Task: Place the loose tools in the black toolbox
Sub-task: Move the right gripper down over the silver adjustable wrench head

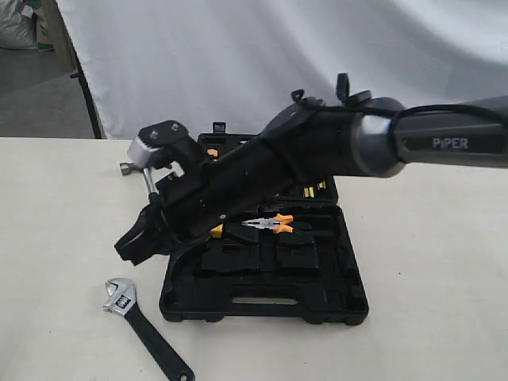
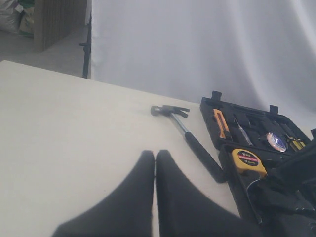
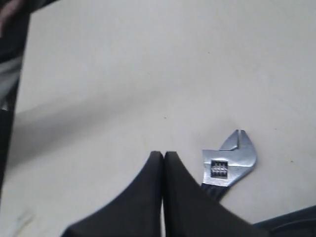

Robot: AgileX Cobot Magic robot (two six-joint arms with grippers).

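The black toolbox (image 1: 349, 305) lies open on the table. My right arm reaches across it to the left. My right gripper (image 1: 127, 246) (image 3: 163, 154) is shut and empty, well above the table. Below its tips lies the adjustable wrench (image 1: 144, 327) (image 3: 229, 163), silver head towards them. The claw hammer (image 2: 190, 138) lies left of the toolbox (image 2: 224, 111), mostly hidden behind my right arm in the exterior view, with part of its shaft (image 1: 149, 181) showing. My left gripper (image 2: 155, 153) is shut and empty, short of the hammer. A round tape roll (image 2: 276, 141) with a bluish label sits inside the case.
Orange-handled pliers (image 1: 271, 225) and a yellow tape measure (image 2: 248, 162) rest in the toolbox. A white cloth backdrop (image 1: 262, 55) hangs behind the table. The pale tabletop (image 1: 55, 230) stretches left of the tools.
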